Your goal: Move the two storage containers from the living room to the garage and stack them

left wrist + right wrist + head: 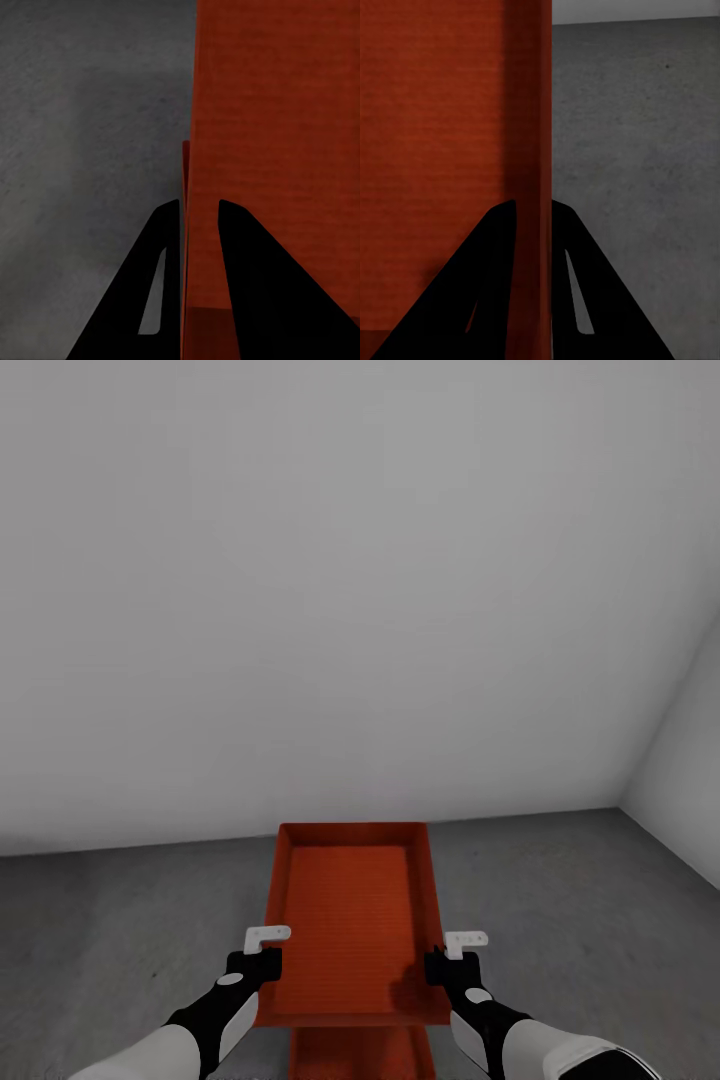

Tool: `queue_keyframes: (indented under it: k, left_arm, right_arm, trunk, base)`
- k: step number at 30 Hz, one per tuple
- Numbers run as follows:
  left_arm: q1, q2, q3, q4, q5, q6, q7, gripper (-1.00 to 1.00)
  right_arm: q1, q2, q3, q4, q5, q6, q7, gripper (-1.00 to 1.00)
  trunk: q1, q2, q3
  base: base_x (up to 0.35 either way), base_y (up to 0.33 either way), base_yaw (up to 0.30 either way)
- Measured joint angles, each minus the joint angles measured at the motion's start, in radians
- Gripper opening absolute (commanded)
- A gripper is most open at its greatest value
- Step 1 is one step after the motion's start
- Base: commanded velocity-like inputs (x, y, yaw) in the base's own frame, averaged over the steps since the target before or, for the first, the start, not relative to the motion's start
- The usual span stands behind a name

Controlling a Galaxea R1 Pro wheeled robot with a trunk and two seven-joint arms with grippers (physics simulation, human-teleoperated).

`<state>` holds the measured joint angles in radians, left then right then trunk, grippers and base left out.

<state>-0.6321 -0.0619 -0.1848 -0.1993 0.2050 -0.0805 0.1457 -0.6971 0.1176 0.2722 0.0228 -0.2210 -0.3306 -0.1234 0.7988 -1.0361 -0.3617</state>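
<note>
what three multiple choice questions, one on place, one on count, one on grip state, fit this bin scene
1. Where is the held container?
A. above the grey floor, facing a white wall
B. on a shelf
C. inside a car

2. How many red-orange containers show?
A. one
B. two
C. four

3. How does the left gripper stand?
A. open, apart from the bin
B. shut on the bin's side wall
C. pressed on the floor

Key: 1 A, concrete lies beneath it; 2 B, a lower container peeks under the held one; 3 B, its fingers straddle the wall, as do those of the right gripper.
</note>
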Motion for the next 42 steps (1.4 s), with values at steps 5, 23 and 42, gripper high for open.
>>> queue_keyframes:
  k: [5, 23, 42]
  left_arm:
    - [0.000, 0.000, 0.000, 0.000, 0.000, 0.000, 0.000, -1.00]
    - [0.000, -0.001, 0.001, 0.000, -0.001, -0.001, 0.000, -1.00]
    - [0.000, -0.001, 0.001, 0.000, -0.001, 0.000, 0.000, -1.00]
  right_arm:
    - [0.000, 0.000, 0.000, 0.000, 0.000, 0.000, 0.000, -1.00]
    - [0.000, -0.001, 0.003, 0.000, -0.005, -0.001, 0.002, -1.00]
    - [0.000, -0.001, 0.003, 0.000, -0.005, -0.001, 0.002, -1.00]
  trunk:
    - [0.000, 0.000, -0.008]
    - [0.000, 0.000, -0.037]
    - [0.000, 0.000, -0.067]
  base:
    - [0.000, 0.000, 0.000]
    - [0.000, 0.000, 0.000]
    - [0.000, 0.000, 0.000]
